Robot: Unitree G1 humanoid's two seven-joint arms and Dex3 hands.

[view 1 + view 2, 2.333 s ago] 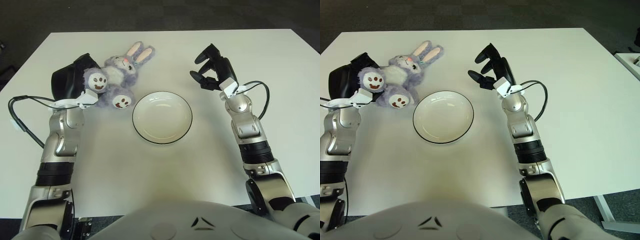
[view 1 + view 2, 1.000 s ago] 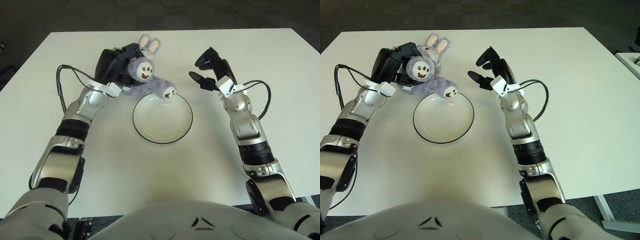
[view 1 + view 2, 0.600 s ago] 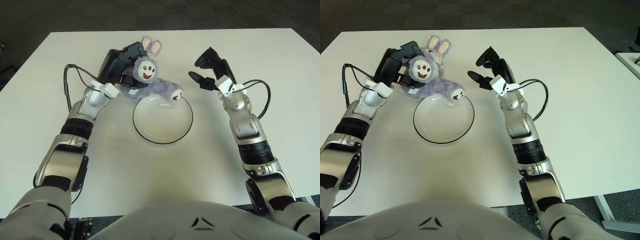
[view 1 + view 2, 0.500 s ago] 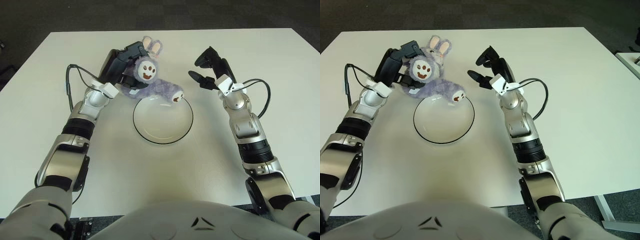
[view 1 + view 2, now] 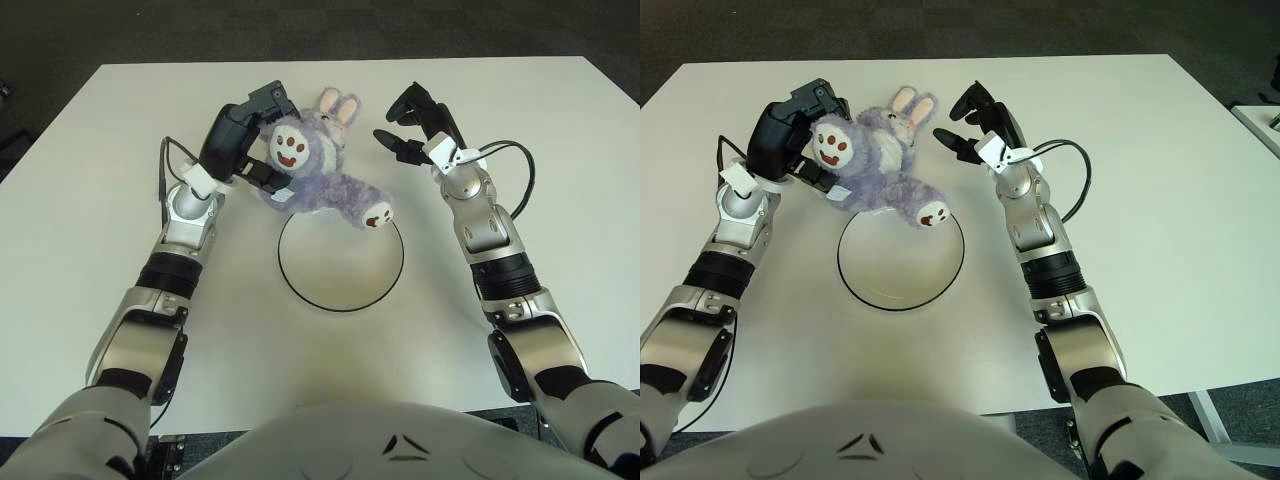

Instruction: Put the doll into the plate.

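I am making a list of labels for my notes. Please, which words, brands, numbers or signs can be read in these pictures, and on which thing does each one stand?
No readable text: the doll, held by the left hand, shows none.
The plate, the table and the right hand show none.
The robot's chest bears only a small triangular mark, no letters.

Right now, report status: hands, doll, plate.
Left hand shut on the plush bunny, held over the plate's far rim. Right hand open, beside the bunny's ears on their right. Plate holds nothing; nothing in the way.
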